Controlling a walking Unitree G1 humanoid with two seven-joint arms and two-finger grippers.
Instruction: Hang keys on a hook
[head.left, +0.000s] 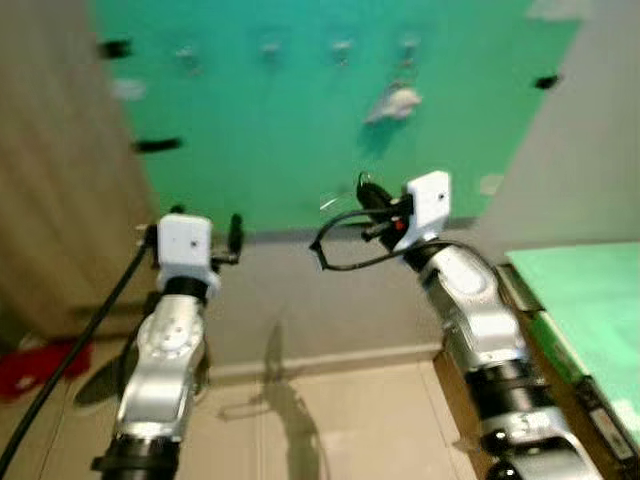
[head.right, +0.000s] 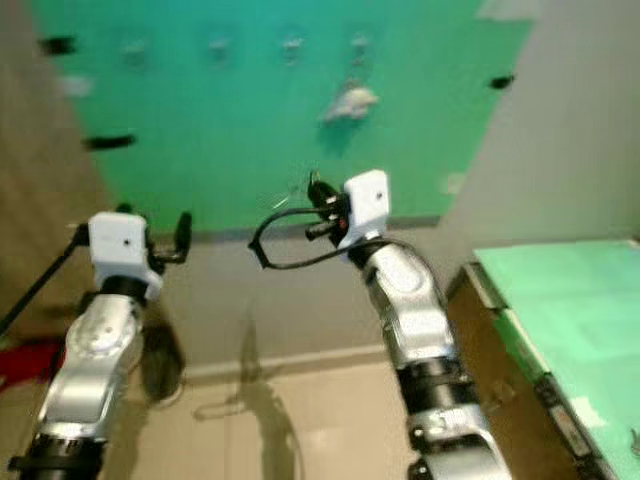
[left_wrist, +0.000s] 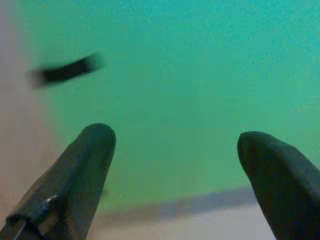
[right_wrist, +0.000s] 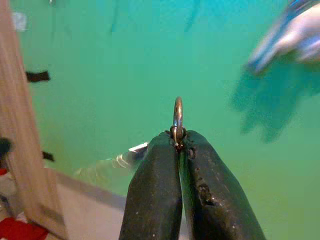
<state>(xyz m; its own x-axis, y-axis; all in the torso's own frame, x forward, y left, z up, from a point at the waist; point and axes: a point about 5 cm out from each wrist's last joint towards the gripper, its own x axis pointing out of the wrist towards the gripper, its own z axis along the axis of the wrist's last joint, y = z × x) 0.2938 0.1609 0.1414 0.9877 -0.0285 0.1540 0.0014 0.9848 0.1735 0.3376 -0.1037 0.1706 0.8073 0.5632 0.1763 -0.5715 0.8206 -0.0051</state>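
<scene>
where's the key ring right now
The key ring is pinched upright in the right tool, raised before the green wall board, below and left of a pale item hanging from the hook row.

Silver arms, seemingly black-cabled wrists

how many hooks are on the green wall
4, in a row along the top of the green wall: hooks at and. The last one has something pale hanging below it. Blur may hide others.
</scene>
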